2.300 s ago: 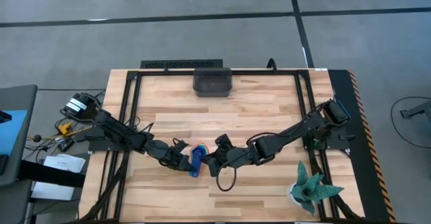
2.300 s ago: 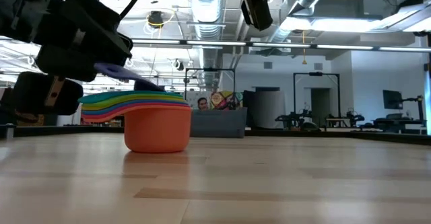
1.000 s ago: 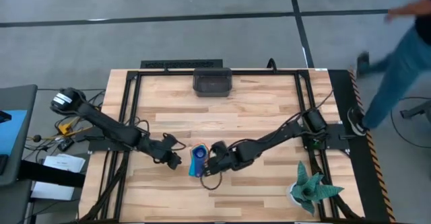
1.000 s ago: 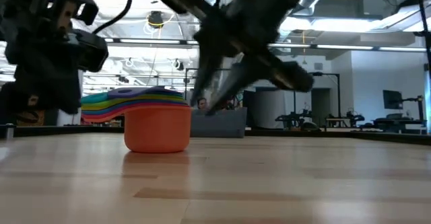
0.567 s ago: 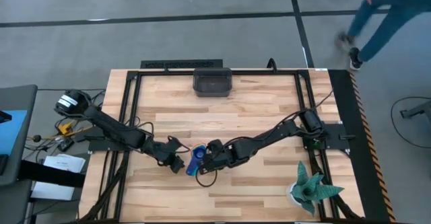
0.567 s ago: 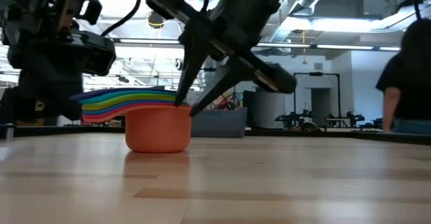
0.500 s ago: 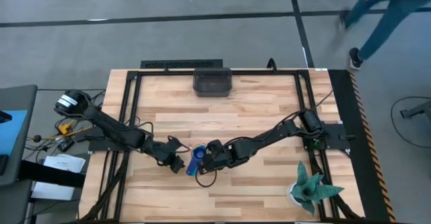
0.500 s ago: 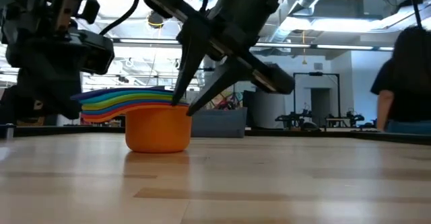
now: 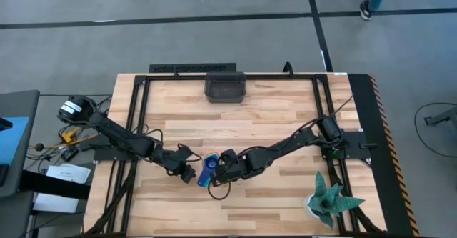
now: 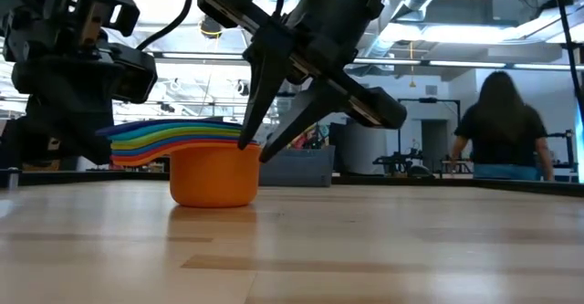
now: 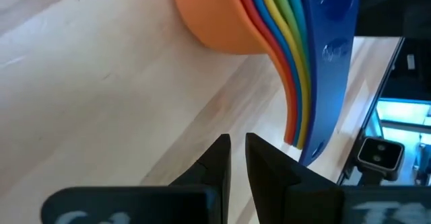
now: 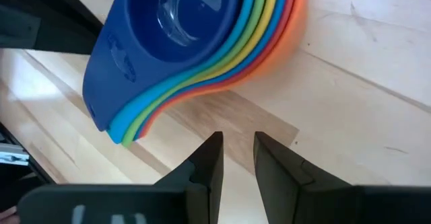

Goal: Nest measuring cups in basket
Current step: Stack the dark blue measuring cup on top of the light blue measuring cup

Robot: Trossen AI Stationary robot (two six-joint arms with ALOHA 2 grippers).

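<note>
I found the basket at the far edge, well apart from the nested measuring cups mid-table. Right gripper had closed in — part-open, empty; left gripper nearly shut, empty. Lift pending.

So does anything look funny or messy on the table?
Nothing is spilled or broken. The measuring cups sit neatly nested in one stack, but on the bare table, far from the basket they belong in.

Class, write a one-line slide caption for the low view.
Nested measuring cups stand on the wooden table, flanked by the left gripper and the right gripper, its fingers parted.
</note>
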